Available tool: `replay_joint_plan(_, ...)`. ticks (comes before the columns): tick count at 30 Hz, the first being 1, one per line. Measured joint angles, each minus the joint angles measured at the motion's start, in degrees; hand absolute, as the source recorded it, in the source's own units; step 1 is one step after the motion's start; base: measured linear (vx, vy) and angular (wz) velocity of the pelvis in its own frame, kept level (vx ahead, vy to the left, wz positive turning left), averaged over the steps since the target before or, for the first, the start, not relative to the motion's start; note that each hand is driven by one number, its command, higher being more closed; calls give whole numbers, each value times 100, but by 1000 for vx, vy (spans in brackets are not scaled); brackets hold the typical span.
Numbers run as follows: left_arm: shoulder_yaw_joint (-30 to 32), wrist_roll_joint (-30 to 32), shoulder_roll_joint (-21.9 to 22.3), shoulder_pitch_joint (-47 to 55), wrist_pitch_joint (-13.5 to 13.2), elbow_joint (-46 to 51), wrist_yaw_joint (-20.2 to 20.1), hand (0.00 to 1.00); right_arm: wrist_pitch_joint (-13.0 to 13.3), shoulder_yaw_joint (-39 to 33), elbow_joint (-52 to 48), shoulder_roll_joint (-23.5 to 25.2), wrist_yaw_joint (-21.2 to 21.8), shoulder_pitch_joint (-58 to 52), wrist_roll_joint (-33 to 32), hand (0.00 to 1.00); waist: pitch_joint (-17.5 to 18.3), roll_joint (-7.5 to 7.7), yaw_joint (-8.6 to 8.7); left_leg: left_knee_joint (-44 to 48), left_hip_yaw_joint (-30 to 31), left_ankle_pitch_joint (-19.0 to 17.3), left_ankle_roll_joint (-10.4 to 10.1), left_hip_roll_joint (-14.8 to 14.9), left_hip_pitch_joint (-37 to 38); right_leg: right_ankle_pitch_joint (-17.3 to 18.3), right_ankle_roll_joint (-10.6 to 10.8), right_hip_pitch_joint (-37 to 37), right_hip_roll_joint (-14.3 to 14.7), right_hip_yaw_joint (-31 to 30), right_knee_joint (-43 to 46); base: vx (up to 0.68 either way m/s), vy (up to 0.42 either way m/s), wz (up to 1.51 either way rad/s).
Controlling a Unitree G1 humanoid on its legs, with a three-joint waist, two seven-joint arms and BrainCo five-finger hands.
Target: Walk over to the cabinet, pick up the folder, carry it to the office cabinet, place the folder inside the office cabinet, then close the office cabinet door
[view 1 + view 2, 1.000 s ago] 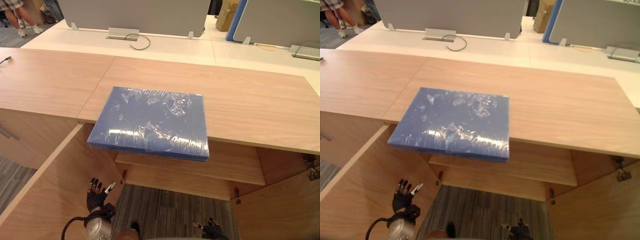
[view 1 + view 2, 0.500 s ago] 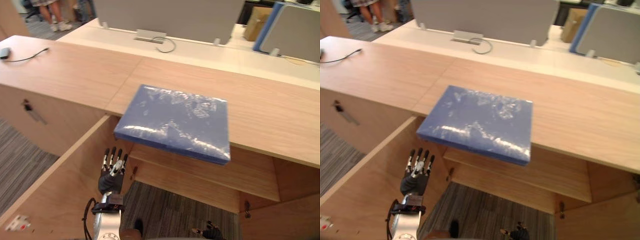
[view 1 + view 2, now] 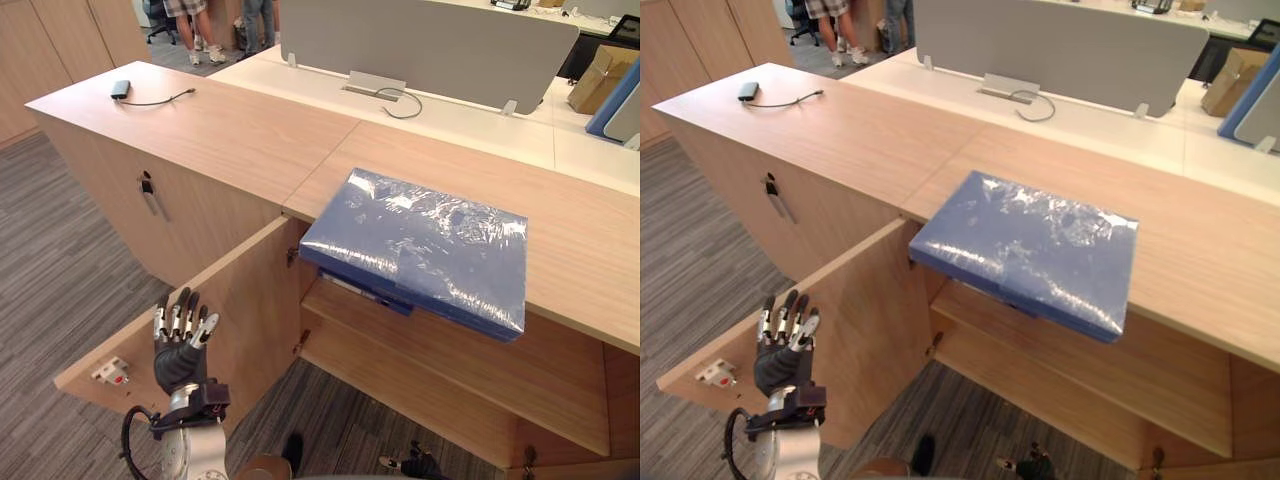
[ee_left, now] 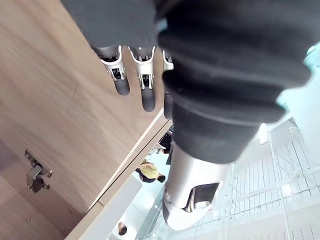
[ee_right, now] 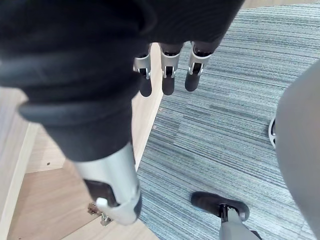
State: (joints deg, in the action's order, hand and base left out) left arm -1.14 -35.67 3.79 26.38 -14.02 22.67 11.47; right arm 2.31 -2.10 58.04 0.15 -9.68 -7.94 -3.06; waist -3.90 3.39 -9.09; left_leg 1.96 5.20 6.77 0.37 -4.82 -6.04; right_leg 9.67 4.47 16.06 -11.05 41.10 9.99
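Observation:
A blue folder (image 3: 415, 250) in shiny plastic wrap lies flat on the wooden cabinet top (image 3: 250, 130), its near edge jutting over the open compartment. My left hand (image 3: 180, 345) is raised low down with straight fingers, open, in front of the swung-out left door (image 3: 235, 300) and well short of the folder. In the left wrist view its fingers (image 4: 145, 85) hang beside the door's wooden panel. My right hand (image 3: 420, 465) sits at the bottom edge, and its relaxed fingers (image 5: 167, 75) hang over the carpet holding nothing.
A shelf (image 3: 450, 370) runs inside the open cabinet under the folder. To the left is a closed cabinet door with a handle (image 3: 148, 190); a small dark device with a cable (image 3: 120, 89) lies on top. Behind stand a grey partition (image 3: 420, 40) and people's legs (image 3: 200, 15).
The camera has swung left, so the folder now shows further right. My left hand has risen beside the open door with its fingers straight. The folder has not moved on the top.

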Motion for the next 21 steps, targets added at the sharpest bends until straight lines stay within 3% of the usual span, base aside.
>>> replay_joint_plan(3, 42, 897, 6, 0, 50, 478, 360, 0, -1, 0, 8, 15, 1, 1, -1, 0, 11, 9, -2, -89, 67, 75, -10, -1, -24, 32, -17, 5, 42, 108, -56, -43, -48, 15)
replay_joint_plan(6, -4, 2561, -20, -88, 75, 1291, 728, 0, 1, 9, 22, 39, -1, 60, -1, 0, 17, 16, -7, -96, 92, 112, -14, 0, -90, 36, -17, -17, 88, 116, -141, -40, -27, 5)
replay_joint_plan(8, -217, 4069, -199, -322, 68, 1858, 1015, 0, 7, 181, 24, 97, -7, 130, 0, 0, 49, 9, -13, -179, 92, 160, -10, -2, -81, 53, -5, -19, 97, 116, -183, -42, -21, 0)
replay_joint_plan(11, -626, 5186, -476, -669, 54, 2089, 1254, 0, 14, 360, 79, 318, -7, 216, 2, 0, 154, 16, 9, -316, 76, 269, -25, -2, -82, 76, 19, -65, 117, 106, -300, -24, -20, -4)
replay_joint_plan(19, -1588, 7067, -956, -1279, 80, 1831, 1887, 0, 169, 880, 337, 324, 63, 339, 208, 0, 217, 56, 66, -630, -291, 396, -43, 99, 118, 119, 81, -151, 103, -365, -444, -17, -12, -27)
replay_joint_plan(21, -1883, 7586, -972, -1491, 141, 1416, 1942, 0, 222, 979, 403, 288, 80, 381, 218, 0, 242, 74, 156, -688, -368, 466, -64, 136, 113, 139, 114, -210, 126, -471, -503, -22, -24, -24)
